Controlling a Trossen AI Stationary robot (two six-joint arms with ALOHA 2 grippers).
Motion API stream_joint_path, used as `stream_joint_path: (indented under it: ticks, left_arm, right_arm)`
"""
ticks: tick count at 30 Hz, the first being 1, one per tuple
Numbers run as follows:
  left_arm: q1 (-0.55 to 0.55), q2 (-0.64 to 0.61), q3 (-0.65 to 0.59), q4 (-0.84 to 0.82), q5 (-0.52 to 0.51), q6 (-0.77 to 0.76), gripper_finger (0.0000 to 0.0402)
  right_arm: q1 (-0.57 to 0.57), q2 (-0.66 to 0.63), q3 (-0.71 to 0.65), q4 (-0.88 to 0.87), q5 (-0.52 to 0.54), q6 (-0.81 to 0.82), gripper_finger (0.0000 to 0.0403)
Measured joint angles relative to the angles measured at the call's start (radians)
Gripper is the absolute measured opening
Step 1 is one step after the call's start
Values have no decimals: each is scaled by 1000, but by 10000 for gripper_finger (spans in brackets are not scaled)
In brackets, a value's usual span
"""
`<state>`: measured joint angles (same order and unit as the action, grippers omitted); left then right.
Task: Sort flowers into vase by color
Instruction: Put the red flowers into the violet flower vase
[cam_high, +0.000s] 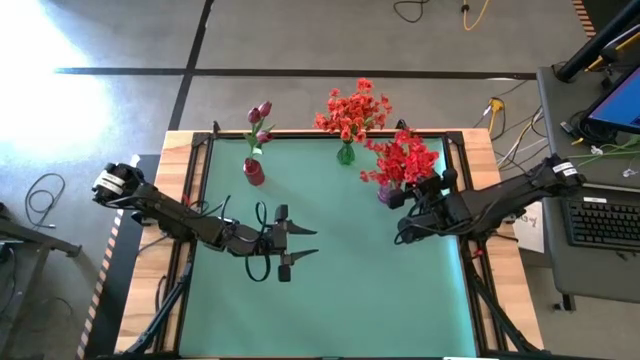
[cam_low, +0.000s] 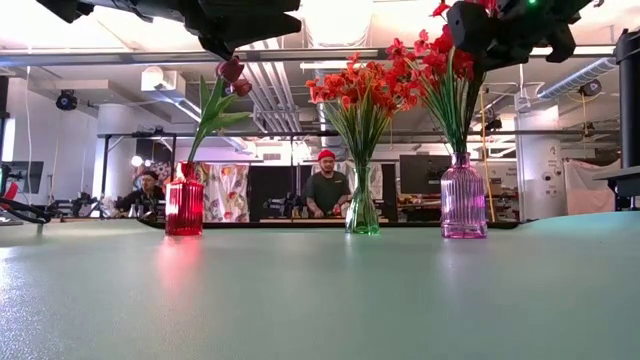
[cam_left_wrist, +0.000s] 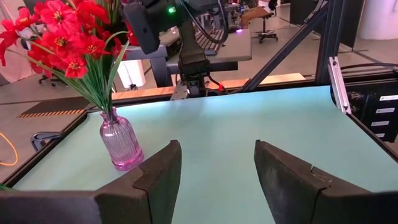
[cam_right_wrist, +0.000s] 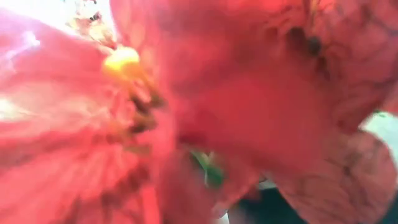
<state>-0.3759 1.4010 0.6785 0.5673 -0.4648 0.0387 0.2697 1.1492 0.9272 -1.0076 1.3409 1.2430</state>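
Surface: green table mat (cam_high: 330, 290), three vases along far edge.
Flowers: magenta buds (cam_high: 259, 122) in red vase (cam_high: 254, 172); orange sprays (cam_high: 352, 110) in green vase (cam_high: 345, 153); red clusters (cam_high: 405, 158) in purple vase (cam_left_wrist: 120, 144).
My left gripper (cam_high: 298, 250): mid-table, jaws apart, empty.
My right gripper (cam_high: 408, 228): beside red clusters, jaws closed.

Four cameras — one overhead, one at tabletop level, one on each wrist.
The overhead looks straight down; the low one faces level across to the purple vase (cam_low: 463, 196) at right, which the left wrist camera shares at lower left (cam_left_wrist: 120, 146); the right wrist camera sits pressed against red petals (cam_right_wrist: 205, 106).
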Motion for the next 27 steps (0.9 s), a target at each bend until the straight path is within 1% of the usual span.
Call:
stream_joint_path:
  ticks: [14,27]
  left_arm:
    - [0,1,0,0,0,0,189]
    - [0,1,0,-6,0,-4,189]
  right_arm:
    - [-22,72,-5,0,-8,-2,18]
    - [-22,77,-5,-3,-10,6,18]
